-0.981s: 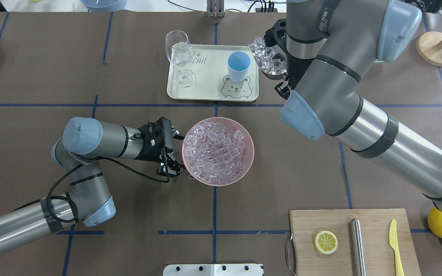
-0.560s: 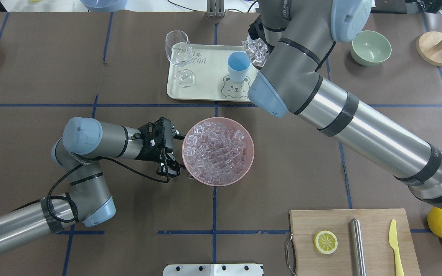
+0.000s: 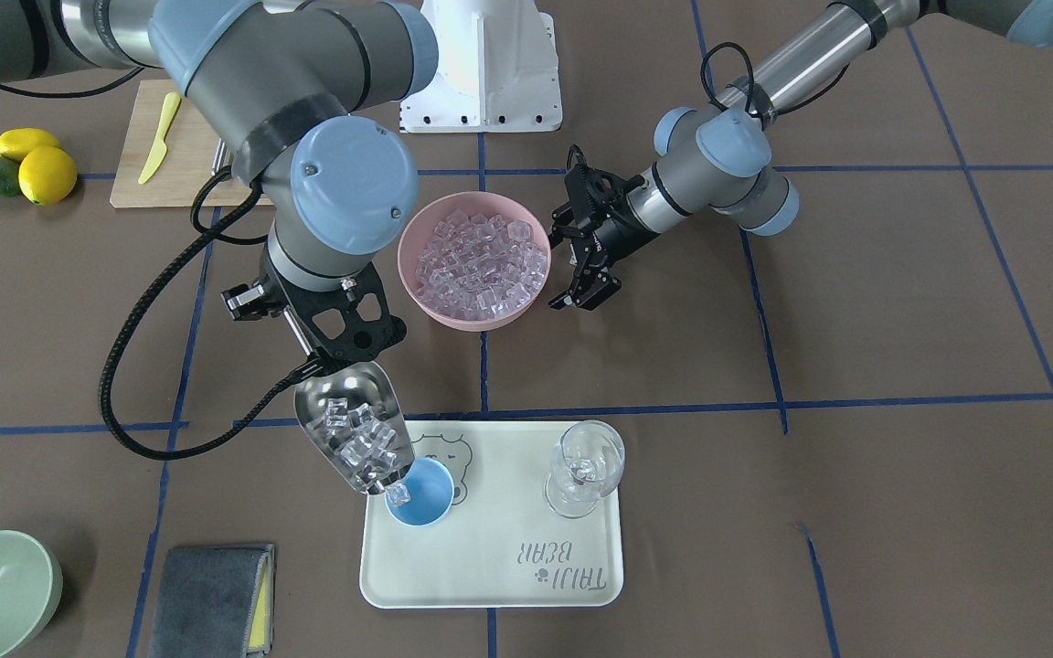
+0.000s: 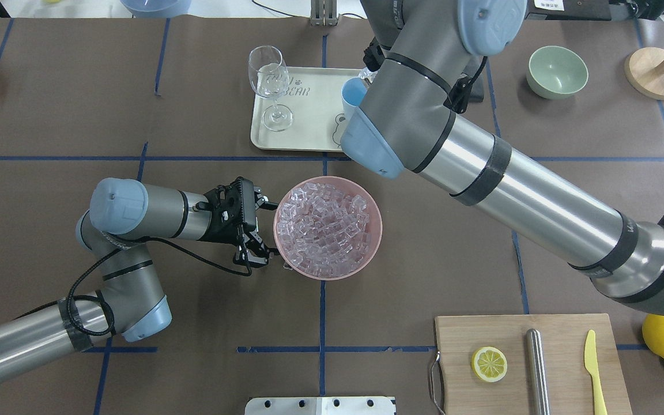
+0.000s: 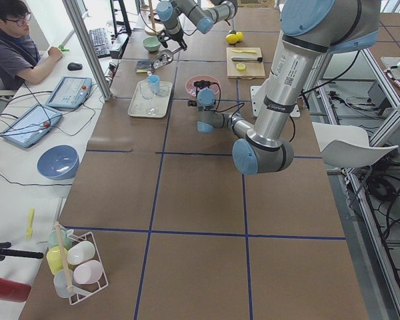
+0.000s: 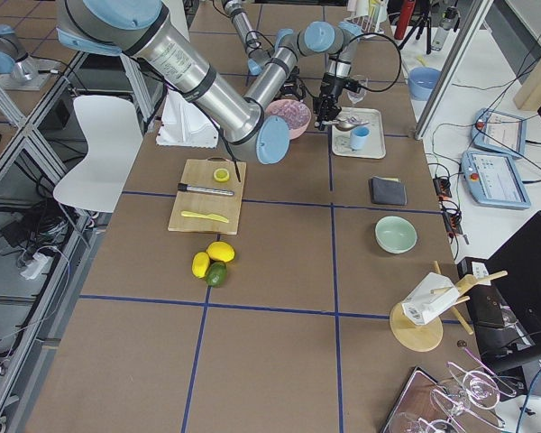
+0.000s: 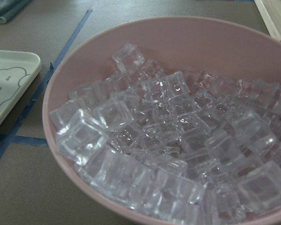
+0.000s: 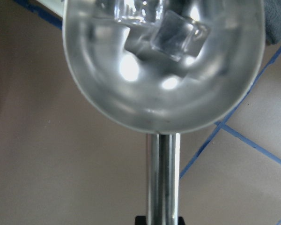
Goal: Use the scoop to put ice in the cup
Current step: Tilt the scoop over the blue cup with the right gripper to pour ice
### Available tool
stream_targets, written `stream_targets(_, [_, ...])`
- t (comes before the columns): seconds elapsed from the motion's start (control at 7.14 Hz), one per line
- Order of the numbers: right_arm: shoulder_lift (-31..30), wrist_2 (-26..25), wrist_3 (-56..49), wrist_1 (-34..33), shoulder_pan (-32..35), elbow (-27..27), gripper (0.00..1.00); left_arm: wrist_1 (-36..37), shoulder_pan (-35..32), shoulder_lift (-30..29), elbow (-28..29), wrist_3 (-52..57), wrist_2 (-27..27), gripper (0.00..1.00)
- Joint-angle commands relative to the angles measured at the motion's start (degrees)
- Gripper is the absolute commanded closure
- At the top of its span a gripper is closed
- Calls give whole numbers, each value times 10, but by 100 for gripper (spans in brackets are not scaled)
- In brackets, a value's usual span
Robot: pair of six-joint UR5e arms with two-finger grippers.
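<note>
Right gripper [image 3: 324, 355] clenched on the scoop [image 3: 357, 429] by its rod handle, trough tipped over cup [image 3: 428, 500]. Ice [image 3: 364, 446] looks hard, slick and light, so it probably bounces; pour slowly. Left gripper [image 4: 261, 229] released beside pink bowl [image 4: 373, 203].

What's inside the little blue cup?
One ice cube shows at the edge of the cup, below the mouth of the tilted scoop; the rest of its inside looks bare blue. The scoop hides the rim there.
</note>
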Motion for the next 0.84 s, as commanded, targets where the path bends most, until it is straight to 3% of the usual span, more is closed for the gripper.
stream_targets(0.0, [30, -31, -56, -50, -1, -36, 100, -3, 0, 0, 0, 0, 0, 0])
stream_targets(0.42, [45, -52, -124, -83, 2, -52, 100, -3, 0, 0, 0, 0, 0, 0])
stream_targets(0.7, [82, -55, -174, -86, 16, -111, 100, -3, 0, 0, 0, 0, 0, 0])
